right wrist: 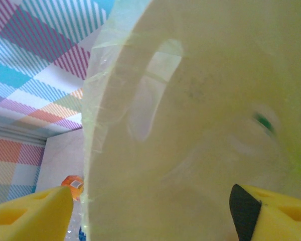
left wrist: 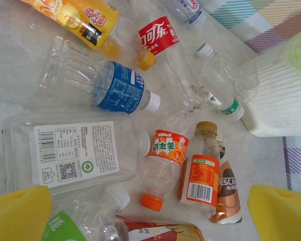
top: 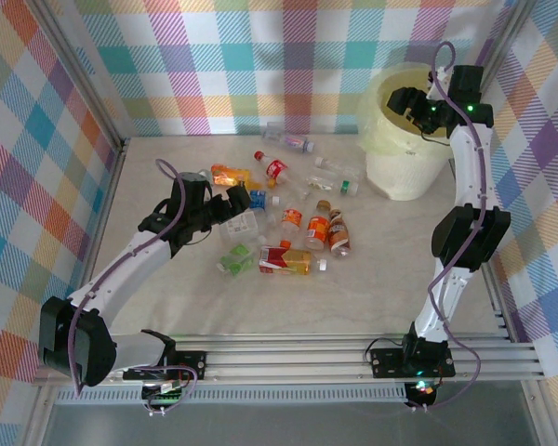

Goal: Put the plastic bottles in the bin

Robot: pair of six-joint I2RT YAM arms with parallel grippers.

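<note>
Walls: pastel plaid. Counter: beige, faintly marbled. Bin: pale cream-yellow. Plastic bottles: labels red, blue, orange, green, white.

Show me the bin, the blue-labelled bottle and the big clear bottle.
bin [top: 402, 175], top view, on its front wall.
blue-labelled bottle [left wrist: 118, 88], left wrist view, on its label.
big clear bottle [left wrist: 72, 155], left wrist view, on its white label.
</note>
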